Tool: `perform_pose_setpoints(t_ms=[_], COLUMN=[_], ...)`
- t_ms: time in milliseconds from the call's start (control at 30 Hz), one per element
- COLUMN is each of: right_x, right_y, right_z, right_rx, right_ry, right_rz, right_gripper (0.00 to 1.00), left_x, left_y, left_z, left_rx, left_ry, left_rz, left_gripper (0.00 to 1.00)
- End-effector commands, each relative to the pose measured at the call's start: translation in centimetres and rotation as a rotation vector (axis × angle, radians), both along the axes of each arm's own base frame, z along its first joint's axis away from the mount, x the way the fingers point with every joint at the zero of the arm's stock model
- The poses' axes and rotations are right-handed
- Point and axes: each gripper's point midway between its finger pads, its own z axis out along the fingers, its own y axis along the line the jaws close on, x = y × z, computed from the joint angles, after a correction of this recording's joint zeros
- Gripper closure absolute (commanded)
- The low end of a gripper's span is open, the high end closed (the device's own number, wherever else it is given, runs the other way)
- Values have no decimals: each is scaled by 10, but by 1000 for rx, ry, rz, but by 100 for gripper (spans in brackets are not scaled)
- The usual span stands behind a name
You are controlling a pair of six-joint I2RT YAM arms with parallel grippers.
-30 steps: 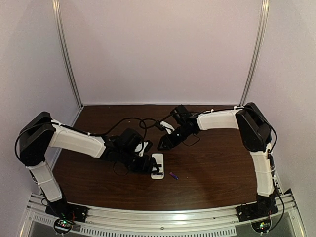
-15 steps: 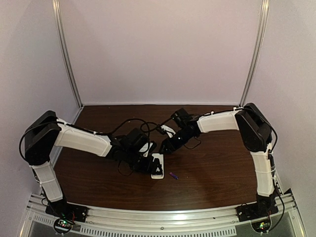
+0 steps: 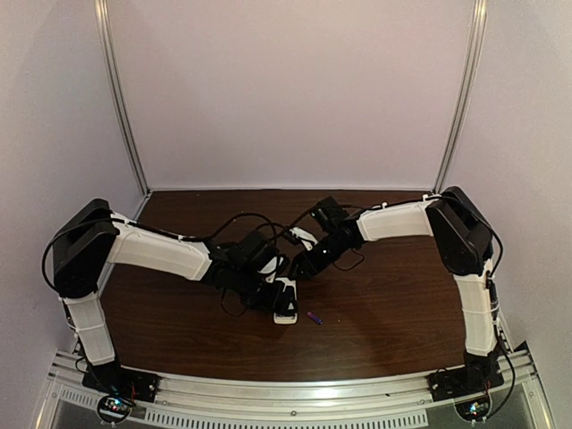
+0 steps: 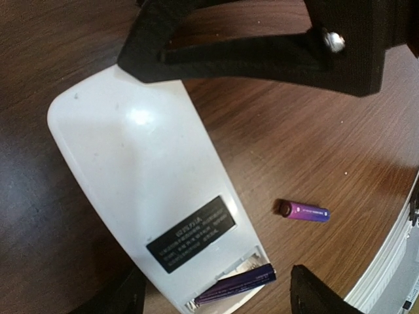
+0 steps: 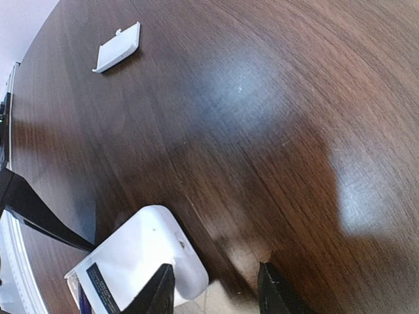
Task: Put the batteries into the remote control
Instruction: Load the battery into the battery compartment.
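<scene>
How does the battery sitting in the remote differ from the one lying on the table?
The seated battery lies in the remote control's open compartment, partly hidden; the loose battery lies fully exposed on the table, apart from the remote. The seated battery looks darker, the loose battery brighter. Both are slim purple cylinders lying flat.

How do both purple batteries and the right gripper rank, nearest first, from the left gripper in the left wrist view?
1. Purple cylindrical battery in the white plastic remote, between the jaws.
2. Loose purple battery, to the right.
3. Black right gripper, far end.
</scene>
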Motion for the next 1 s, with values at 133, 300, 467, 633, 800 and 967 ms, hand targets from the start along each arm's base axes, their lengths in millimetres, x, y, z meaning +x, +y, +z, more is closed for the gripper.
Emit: perform_pose_setpoints(t_ms=[133,300,467,633,800,967], right_x=[-11,-10,-10,-11,-11,-10], right_y=[-3,-3,-4,-3,-3,-2], right_z=[1,0,-1,-1,-2,-2], right_rx=[-26,-25,-29,-28,-28,-25], right_ry=[-2,-3,-3,-4,-1,-2], right_rz=[15,15,13,14,14,14], right_gripper=[55,55,55,55,54,54], left_x=[-2,-2,-2,-2,-4,-4], left_y=[2,2,1,2,4,5], left_z=[-12,-13,-14,-17,-22,-23], left_rx=[69,77,78,90,103,112], left_ry=[-15,-19,-16,-14,-6,-9], left_rz=[-25,-31,-37,-40,-46,-49], left_gripper=[23,20,19,24,25,25])
